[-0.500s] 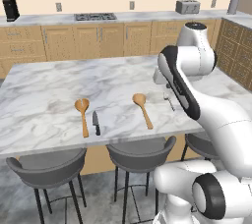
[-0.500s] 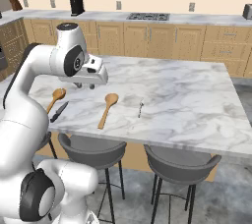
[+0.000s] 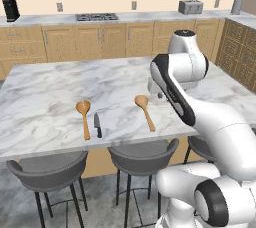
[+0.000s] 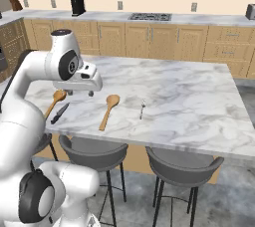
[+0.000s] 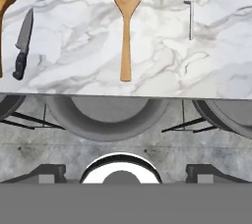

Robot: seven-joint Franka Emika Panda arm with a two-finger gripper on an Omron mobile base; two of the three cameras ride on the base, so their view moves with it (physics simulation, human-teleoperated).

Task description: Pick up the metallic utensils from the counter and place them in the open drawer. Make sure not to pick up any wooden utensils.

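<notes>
On the white marble counter lie the metallic utensils: a black-handled knife and a thin silver fork. One wooden spoon lies between them. The other wooden spoon is just left of the knife. My gripper hangs open and holds nothing. It is above the counter's near part, over the middle spoon. The open drawer is out of view.
Grey stools stand under the counter's near edge. Tan cabinets line the back wall, with a cooktop, a toaster and a black coffee machine on top. My own arm hides the counter's right part in the left base view.
The hand has swung a little to the left along the counter and dropped slightly. The utensils lie where they were, and the jaws stay wide.
</notes>
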